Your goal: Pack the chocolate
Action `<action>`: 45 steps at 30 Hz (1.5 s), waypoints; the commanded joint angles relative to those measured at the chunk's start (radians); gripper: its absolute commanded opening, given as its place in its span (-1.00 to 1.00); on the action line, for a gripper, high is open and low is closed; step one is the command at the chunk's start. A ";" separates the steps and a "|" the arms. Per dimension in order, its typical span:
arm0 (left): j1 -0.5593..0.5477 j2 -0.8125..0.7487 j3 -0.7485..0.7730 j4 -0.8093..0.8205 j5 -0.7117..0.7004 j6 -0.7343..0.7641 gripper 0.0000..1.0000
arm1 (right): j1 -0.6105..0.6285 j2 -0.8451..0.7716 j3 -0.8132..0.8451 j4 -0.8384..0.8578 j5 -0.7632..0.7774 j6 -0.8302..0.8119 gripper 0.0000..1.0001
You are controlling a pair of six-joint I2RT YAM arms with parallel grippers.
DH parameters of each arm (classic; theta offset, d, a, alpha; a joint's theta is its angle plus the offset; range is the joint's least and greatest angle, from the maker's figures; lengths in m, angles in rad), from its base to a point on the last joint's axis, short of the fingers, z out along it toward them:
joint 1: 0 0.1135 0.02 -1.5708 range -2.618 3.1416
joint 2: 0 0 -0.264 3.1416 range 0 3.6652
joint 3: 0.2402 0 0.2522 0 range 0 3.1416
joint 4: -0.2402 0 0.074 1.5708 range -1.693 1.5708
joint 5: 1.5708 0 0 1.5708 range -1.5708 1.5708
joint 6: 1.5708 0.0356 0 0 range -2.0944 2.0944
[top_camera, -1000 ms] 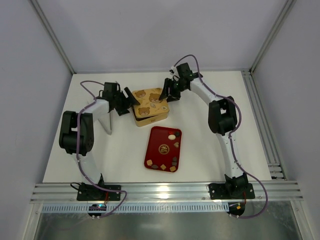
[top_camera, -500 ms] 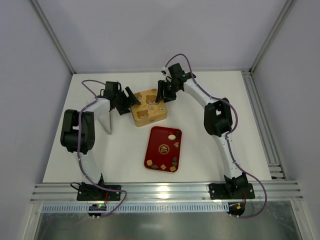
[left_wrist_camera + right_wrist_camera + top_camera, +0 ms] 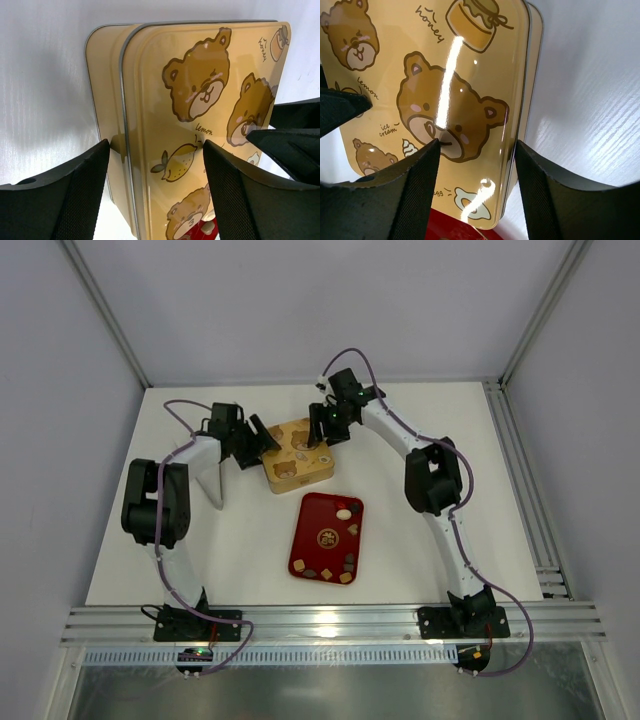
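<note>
Chocolate (image 3: 344,513) lies loose on the red tray (image 3: 312,515), nearer the arm bases than the lidded bear tin (image 3: 290,458) — which the left gripper (image 3: 156,147) and right gripper (image 3: 476,145) flank from opposite sides, jaws wide, holding nothing — so either arm must reach back toward it.

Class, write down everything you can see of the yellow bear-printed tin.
The tin is a squarish, round-cornered box of glossy yellow metal. Its lid is printed with brown bear faces, a lemon, a honey jar and small words. It lies on the white table, beyond the red tray. The lid sits slightly off-line, so the base's rim shows beside it. The left gripper and right gripper straddle opposite edges, jaws open; whether they touch it is unclear.
</note>
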 commanded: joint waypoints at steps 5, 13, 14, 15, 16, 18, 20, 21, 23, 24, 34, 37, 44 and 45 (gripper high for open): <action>-0.004 -0.023 -0.009 -0.015 -0.033 -0.015 0.35 | 0.059 -0.084 0.007 -0.018 0.077 -0.029 0.32; -0.004 -0.017 -0.012 -0.051 -0.056 -0.021 0.21 | 0.073 -0.063 0.004 -0.046 0.102 -0.028 0.36; -0.006 -0.015 -0.012 -0.058 -0.067 -0.022 0.20 | 0.073 -0.058 0.001 -0.049 0.103 -0.026 0.36; -0.005 -0.011 -0.015 -0.071 -0.071 -0.022 0.16 | 0.071 -0.055 -0.010 -0.052 0.109 -0.029 0.36; -0.006 -0.012 -0.018 -0.084 -0.091 -0.024 0.11 | 0.073 -0.054 -0.017 -0.047 0.116 -0.025 0.36; -0.004 -0.006 -0.023 -0.094 -0.104 -0.027 0.05 | 0.073 -0.054 -0.042 -0.043 0.120 -0.023 0.36; -0.004 0.001 -0.021 -0.107 -0.111 -0.028 -0.01 | 0.073 -0.055 -0.054 -0.037 0.119 -0.021 0.35; -0.006 0.004 -0.021 -0.117 -0.113 -0.028 -0.06 | 0.073 -0.057 -0.071 -0.033 0.117 -0.017 0.33; -0.004 0.014 -0.018 -0.130 -0.121 -0.028 -0.06 | 0.073 -0.064 -0.096 -0.006 0.105 -0.009 0.28; -0.006 0.014 -0.018 -0.132 -0.125 -0.028 -0.07 | 0.073 -0.067 -0.122 -0.001 0.103 -0.006 0.26; -0.006 0.034 0.009 -0.186 -0.148 -0.015 -0.08 | 0.041 -0.121 -0.317 0.128 0.047 0.060 0.07; -0.006 0.041 0.025 -0.195 -0.150 -0.008 -0.07 | 0.036 -0.127 -0.349 0.135 0.034 0.064 0.05; -0.014 0.044 0.074 -0.219 -0.145 0.019 -0.02 | 0.035 -0.169 -0.341 0.172 0.036 0.069 0.08; -0.014 0.038 0.085 -0.227 -0.145 0.030 0.00 | 0.033 -0.179 -0.329 0.172 0.039 0.069 0.08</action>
